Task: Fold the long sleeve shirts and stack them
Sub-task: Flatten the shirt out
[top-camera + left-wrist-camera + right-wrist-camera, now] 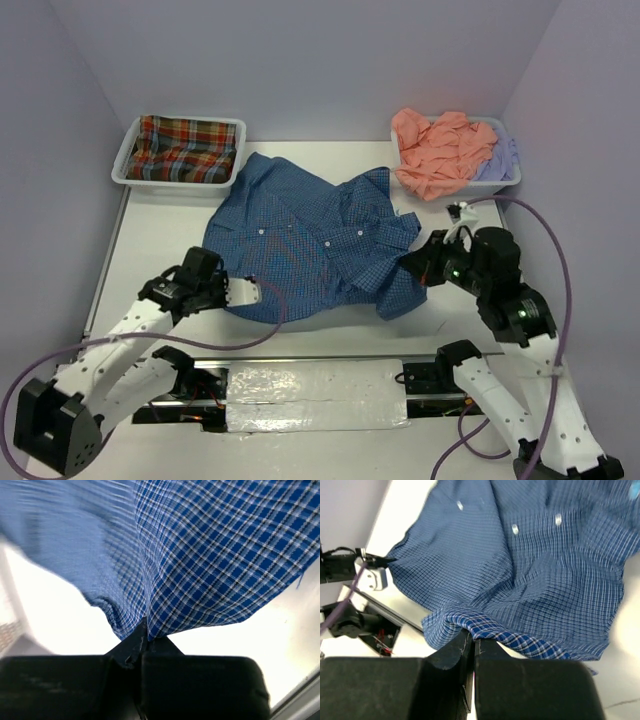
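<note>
Blue shirt (310, 240), thin fine-checked cloth, lies rumpled mid-table, only partly doubled over; I have the left gripper (250, 292) and right gripper (415, 262) pinched shut on its near edges. Plaid shirt (185, 150) rests, seemingly folded, in the left tray (125, 170). Orange shirt (435, 150) and lavender shirt (500, 155) lie crumpled, unfolded, in the right tray (512, 175).
</note>
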{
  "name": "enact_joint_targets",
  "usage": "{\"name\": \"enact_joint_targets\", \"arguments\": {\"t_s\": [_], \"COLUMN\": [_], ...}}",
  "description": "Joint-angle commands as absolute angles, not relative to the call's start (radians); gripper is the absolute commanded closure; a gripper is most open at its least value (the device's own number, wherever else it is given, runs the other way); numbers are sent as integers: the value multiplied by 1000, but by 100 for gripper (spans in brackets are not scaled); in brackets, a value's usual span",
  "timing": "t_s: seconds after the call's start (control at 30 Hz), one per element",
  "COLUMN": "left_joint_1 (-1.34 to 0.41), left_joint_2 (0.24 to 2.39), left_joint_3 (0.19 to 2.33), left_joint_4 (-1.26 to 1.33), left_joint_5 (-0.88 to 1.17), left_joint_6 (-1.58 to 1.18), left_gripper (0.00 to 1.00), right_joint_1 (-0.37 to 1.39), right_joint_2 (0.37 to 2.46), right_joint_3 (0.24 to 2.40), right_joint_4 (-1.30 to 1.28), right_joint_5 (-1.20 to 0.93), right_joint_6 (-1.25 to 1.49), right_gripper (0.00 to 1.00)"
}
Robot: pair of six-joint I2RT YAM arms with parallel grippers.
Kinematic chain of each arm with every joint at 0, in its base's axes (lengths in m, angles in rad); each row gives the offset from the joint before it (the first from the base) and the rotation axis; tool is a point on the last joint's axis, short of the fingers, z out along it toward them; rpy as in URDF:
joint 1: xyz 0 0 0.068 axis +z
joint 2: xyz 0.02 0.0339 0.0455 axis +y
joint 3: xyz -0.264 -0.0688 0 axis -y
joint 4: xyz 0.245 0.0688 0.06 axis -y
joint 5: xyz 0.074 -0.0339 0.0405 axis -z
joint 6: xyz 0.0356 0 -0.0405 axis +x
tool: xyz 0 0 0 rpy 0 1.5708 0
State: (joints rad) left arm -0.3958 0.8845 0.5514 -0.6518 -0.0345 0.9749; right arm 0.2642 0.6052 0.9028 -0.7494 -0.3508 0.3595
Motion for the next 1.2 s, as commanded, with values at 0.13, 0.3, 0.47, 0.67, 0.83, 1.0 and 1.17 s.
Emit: {"name": "enact_joint_targets", "arguments": {"t_s": [0.13,0.3,0.47,0.67,0.83,1.0,1.17], "left_joint_1": [-388,-388,-388,-387,-350,-239,-233], "left_joint_2": [710,605,613,780,1186,1472,1487], "left_joint_3": [828,995,1094,1017,1326,1949,2076], "left_joint_4": [-971,-1134,-1132,-898,-680,-592,-372], "left_joint_5": [-60,-104,-135,-210,-253,-186,-189], "left_joint_6": [891,896,861,877,755,588,572], "left_gripper": [100,100,100,100,100,100,100], "right_joint_1": [270,271,270,268,206,167,167], "right_joint_2": [460,445,485,761,1263,1804,1492], "right_joint_3": [1189,1353,1444,1328,1851,2809,2273], "right_joint_4": [-945,-1066,-1129,-978,-906,-942,-290], "right_joint_5": [-356,-339,-282,-190,-35,-216,-206], "right_joint_6": [321,302,279,215,130,153,268], "right_gripper": [100,100,100,100,100,100,100]}}
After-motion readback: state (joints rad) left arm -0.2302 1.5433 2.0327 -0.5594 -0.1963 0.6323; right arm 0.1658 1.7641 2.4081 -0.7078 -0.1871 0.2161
